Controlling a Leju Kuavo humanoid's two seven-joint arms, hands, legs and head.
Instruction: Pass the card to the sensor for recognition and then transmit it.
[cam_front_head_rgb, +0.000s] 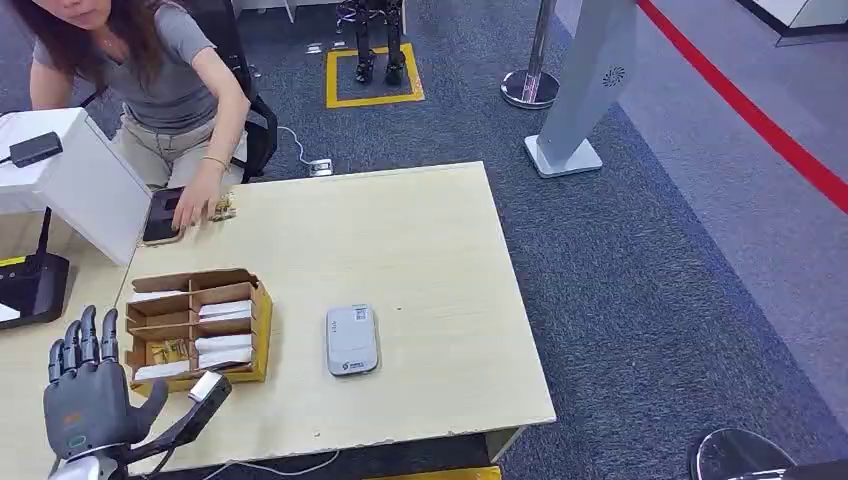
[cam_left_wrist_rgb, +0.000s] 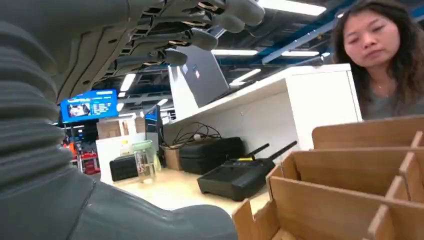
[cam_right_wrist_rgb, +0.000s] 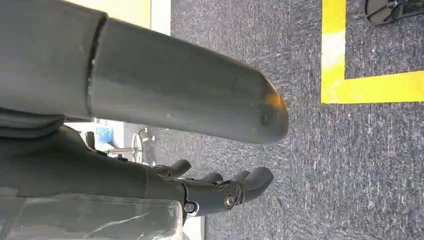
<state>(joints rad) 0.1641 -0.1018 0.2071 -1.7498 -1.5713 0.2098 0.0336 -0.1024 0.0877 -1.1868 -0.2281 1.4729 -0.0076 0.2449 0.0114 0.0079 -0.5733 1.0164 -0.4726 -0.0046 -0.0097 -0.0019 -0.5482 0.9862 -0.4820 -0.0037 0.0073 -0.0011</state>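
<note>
Left hand (cam_front_head_rgb: 88, 395) raised over the near left corner of the table (cam_front_head_rgb: 430, 250), fingers (cam_front_head_rgb: 85, 335) spread and upright, nothing held; same hand seen from behind in the left wrist view (cam_left_wrist_rgb: 165, 35), fingers extended above the wooden dividers. Cardboard organiser (cam_front_head_rgb: 197, 325) just beside that hand, white cards (cam_front_head_rgb: 225, 310) lying in its compartments; small yellow items in one compartment too small to identify. Sensor (cam_front_head_rgb: 351, 340), a flat grey-white device, alone on bare tabletop right of the organiser, well apart from the right edge and somewhat nearer the front one; broad open surface beyond it. At the far left edge, a person's hand (cam_front_head_rgb: 193, 207) resting on a dark flat device (cam_front_head_rgb: 163, 215), partly covering it. White box (cam_front_head_rgb: 70, 180) at the left, cut by the frame. Right hand (cam_right_wrist_rgb: 220, 187) hanging over grey carpet, fingers extended, nothing in them; partly hidden behind the thumb.
</note>
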